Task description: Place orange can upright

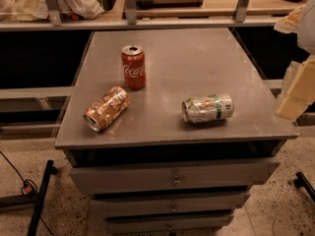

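The orange can point(107, 108) lies on its side near the front left of the grey cabinet top point(187, 58), its silver top facing the front left edge. It is orange-tan with pale swirls. My gripper point(295, 100) is the cream-coloured shape at the right edge of the camera view, beside the cabinet's right side. It is far from the orange can and touches nothing on the top.
A red Coca-Cola can point(133, 67) stands upright just behind the orange can. A green-and-white silver can point(207, 108) lies on its side at the front right. Drawers point(172, 178) sit below the top. A railing point(147, 22) runs behind the cabinet.
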Available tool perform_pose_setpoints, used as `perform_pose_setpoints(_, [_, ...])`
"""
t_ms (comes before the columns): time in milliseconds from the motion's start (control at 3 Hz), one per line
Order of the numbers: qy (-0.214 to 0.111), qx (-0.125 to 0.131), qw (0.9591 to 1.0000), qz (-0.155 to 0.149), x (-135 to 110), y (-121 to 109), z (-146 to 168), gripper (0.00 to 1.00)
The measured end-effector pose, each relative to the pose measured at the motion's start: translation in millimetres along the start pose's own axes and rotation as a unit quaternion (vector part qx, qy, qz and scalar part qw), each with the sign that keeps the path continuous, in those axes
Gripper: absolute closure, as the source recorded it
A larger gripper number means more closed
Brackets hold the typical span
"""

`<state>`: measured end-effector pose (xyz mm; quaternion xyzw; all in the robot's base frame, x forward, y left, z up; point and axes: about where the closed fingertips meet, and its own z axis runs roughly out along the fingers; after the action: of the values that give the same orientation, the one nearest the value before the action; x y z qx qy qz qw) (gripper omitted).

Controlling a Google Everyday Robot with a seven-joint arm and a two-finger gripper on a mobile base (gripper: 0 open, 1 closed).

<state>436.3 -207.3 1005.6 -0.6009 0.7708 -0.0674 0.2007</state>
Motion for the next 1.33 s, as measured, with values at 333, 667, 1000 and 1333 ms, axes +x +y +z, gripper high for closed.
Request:
perform_pose_setpoints(333, [0.0, 0.0, 1.0, 0.0, 0.0, 0.0, 0.0, 0.0])
perform_pose_setpoints(667, [-0.007, -0.002, 0.9998, -0.018, -11.4, 1.2, 1.5, 0.0])
perform_pose_setpoints(1000, [-0.026, -0.002, 0.9955, -0.091, -47.3, 8.4, 3.1, 0.0])
perform_pose_setpoints(1333, [-0.045, 0.009, 0.9789, -0.199, -100.1, 20.4, 3.4, 0.0])
